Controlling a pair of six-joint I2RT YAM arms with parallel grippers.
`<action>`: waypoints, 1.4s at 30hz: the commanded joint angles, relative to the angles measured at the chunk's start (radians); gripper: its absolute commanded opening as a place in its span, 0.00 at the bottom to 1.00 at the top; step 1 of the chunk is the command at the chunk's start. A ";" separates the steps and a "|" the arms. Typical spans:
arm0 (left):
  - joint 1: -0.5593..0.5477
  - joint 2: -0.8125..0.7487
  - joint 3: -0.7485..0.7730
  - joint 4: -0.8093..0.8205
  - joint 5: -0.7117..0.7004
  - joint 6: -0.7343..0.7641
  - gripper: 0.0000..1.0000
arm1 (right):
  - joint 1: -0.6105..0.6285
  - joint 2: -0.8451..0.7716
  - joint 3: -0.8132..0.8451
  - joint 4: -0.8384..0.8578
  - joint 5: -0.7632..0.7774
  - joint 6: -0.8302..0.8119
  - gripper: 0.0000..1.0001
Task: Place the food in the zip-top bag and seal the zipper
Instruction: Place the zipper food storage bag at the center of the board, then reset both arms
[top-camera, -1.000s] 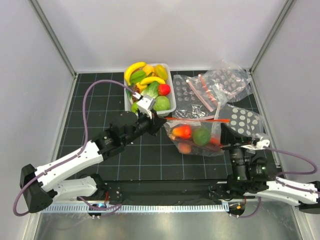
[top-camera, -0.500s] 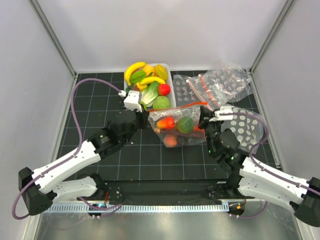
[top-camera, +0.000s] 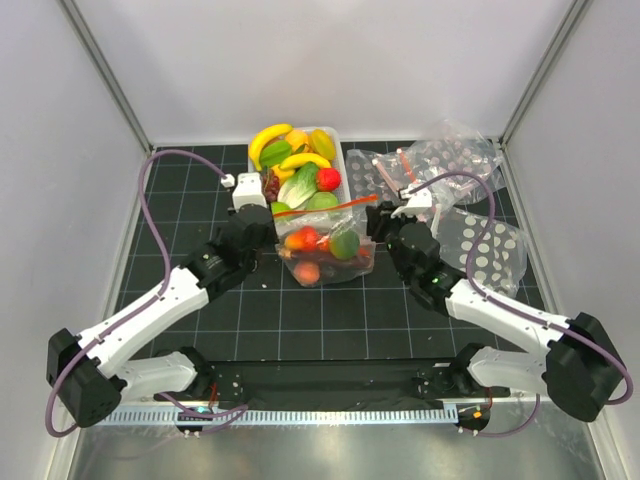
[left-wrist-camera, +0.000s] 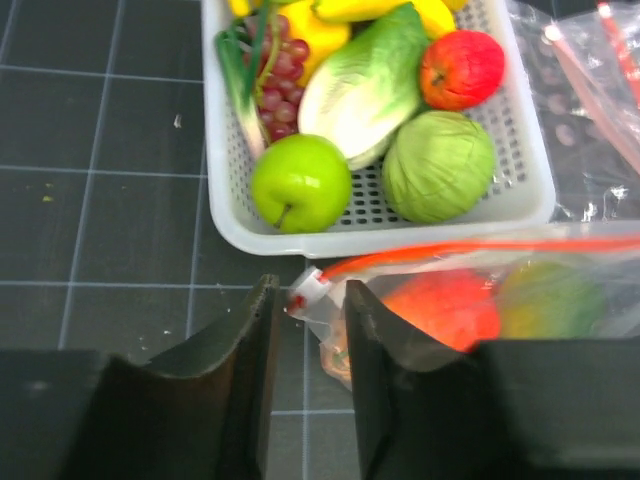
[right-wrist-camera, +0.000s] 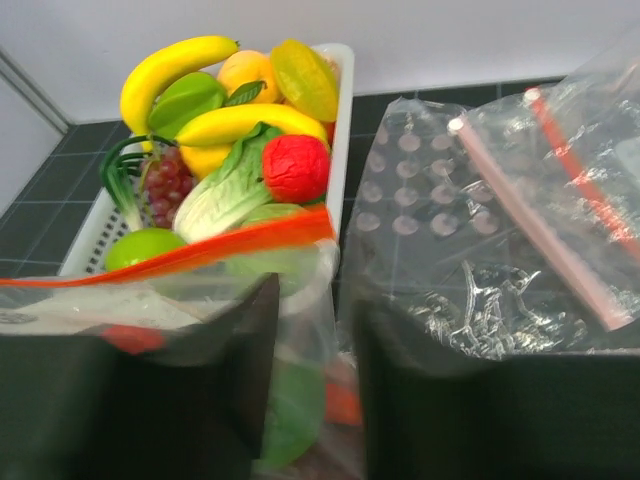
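Some food (top-camera: 344, 244) bagged, zipper (top-camera: 330, 206) seal uncertain; left claw (left-wrist-camera: 307, 295) and right claw (right-wrist-camera: 315, 300) slightly spread astride the zip-top bag (top-camera: 325, 264) corners.

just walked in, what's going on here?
Both arms are at the zip-top bag, lying in front of the white basket. The left gripper straddles its left corner, the right gripper its right end, jaws parted on both. A few food pieces are inside; most sit in the basket. Whether the zipper is sealed is unclear.
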 joint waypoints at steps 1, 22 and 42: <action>0.022 0.002 0.038 -0.022 -0.088 -0.016 0.38 | -0.023 -0.023 0.054 0.029 -0.010 0.052 0.49; 0.022 -0.284 -0.155 0.214 0.161 0.014 1.00 | -0.023 -0.383 0.028 -0.270 0.008 0.144 1.00; 0.022 -0.321 -0.186 0.248 0.189 -0.001 1.00 | -0.023 -0.414 0.145 -0.444 0.079 0.214 1.00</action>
